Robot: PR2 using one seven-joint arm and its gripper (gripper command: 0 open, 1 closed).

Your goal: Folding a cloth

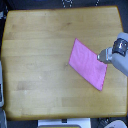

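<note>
Near edge: we see a pale strip of something below the wooden table (35, 60), too blurred to name. One table, dark floor around it. One cloth (89, 65), pink, flat, diagonal, toward the exterior view's right. One gripper (102, 57) at the cloth's right edge; we cannot tell how far its fingers are parted, nor whether they hold fabric.

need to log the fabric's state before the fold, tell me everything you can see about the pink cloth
The cloth is a small, plain pink-magenta rectangle of thin fabric with no pattern. It lies flat and unfolded on the wooden table, turned at an angle so its corners point up, down and sideways, toward the exterior view's right of the tabletop. Its surface looks smooth, with only faint creases. The gripper meets its edge on the exterior view's right; the picture is too blurred to tell whether it pinches the fabric.
</note>
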